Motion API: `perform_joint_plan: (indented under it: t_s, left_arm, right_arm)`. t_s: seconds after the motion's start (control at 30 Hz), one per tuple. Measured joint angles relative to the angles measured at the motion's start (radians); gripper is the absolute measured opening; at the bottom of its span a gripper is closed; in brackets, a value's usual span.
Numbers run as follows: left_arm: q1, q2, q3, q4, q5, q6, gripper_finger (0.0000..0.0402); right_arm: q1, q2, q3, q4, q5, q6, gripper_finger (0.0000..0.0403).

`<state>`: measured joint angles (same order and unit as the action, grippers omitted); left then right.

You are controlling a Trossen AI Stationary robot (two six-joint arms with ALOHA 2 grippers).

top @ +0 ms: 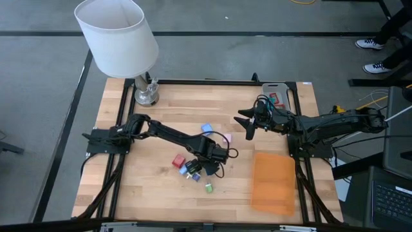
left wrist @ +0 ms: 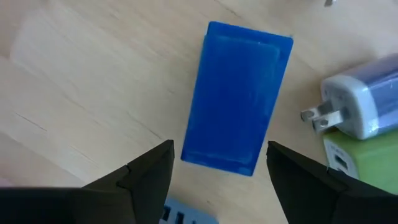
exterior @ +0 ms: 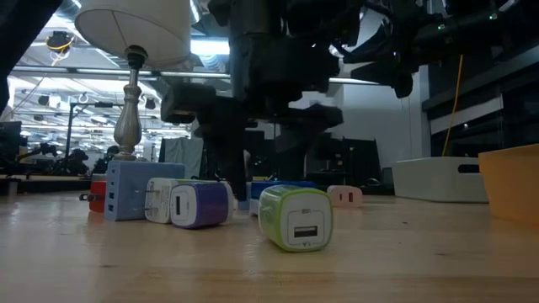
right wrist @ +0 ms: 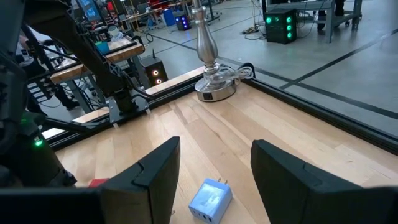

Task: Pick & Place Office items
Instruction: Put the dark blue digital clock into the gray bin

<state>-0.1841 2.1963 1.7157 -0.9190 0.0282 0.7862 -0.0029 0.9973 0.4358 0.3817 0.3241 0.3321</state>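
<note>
High view: left gripper (top: 205,169) sits low over the clustered office items (top: 193,169), right gripper (top: 246,124) parked well clear beside the grey tray (top: 288,95), presumably waiting its turn. Left wrist view: fingers (left wrist: 149,171) spread wide, nothing held, straddling a blue block (left wrist: 239,96) just ahead, likely lining up a grasp; right wrist view: fingers (right wrist: 155,168) apart, empty, light-blue charger (right wrist: 210,200) just ahead; low view: green charger (exterior: 295,217) nearest; no readable writing or brands anywhere.
</note>
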Motion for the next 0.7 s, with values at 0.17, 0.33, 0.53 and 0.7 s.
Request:
perform_joint_plan:
  t_s: [0.17, 0.33, 0.53, 0.7]
  left_arm:
    - [0.002, -0.001, 0.000, -0.001, -0.002, 0.000, 0.0214]
    - [0.002, -0.004, 0.000, -0.001, -0.002, 0.002, 0.0187]
    - [0.002, -0.004, 0.000, 0.001, -0.002, 0.011, 0.0176]
    - [0.002, -0.005, 0.000, 0.001, -0.002, 0.022, 0.0173]
  right_arm:
    - [0.000, 0.000, 0.000, 0.000, 0.000, 0.000, 0.0196]
    - [0.000, 0.000, 0.000, 0.000, 0.000, 0.000, 0.0196]
    - [0.000, 0.000, 0.000, 0.000, 0.000, -0.001, 0.0196]
    - [0.000, 0.000, 0.000, 0.000, 0.000, -0.004, 0.0196]
